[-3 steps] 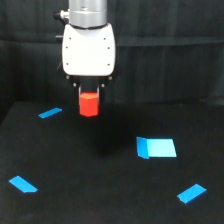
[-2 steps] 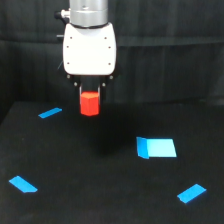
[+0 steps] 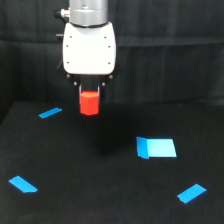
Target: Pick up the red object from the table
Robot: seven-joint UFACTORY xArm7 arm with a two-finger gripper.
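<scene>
Little has moved since the earlier frames: the arm holds almost the same pose, and the red object sits at nearly the same height in the view as it did a second ago, with perhaps a slight rise that is too small to be sure of.

The gripper hangs below a white boxy housing with several small dark dots on its face, topped by a grey cylindrical wrist. Its short dark fingers are closed in against the top of the red object, a small red-orange hexagonal block that hangs upright beneath them, clear of the table. A dim shadow lies on the black surface below and slightly toward the exterior view's right of the block.

No brand, label or writing can be read on the housing or anywhere else; the picture is soft.

Outward on the table, a blue tape strip lies near the block on the exterior view's left. A light-blue rectangle with a darker folded edge lies well apart toward the exterior view's right. Another blue strip lies at the near left, and one more at the near right. A dark curtain hangs behind.
</scene>
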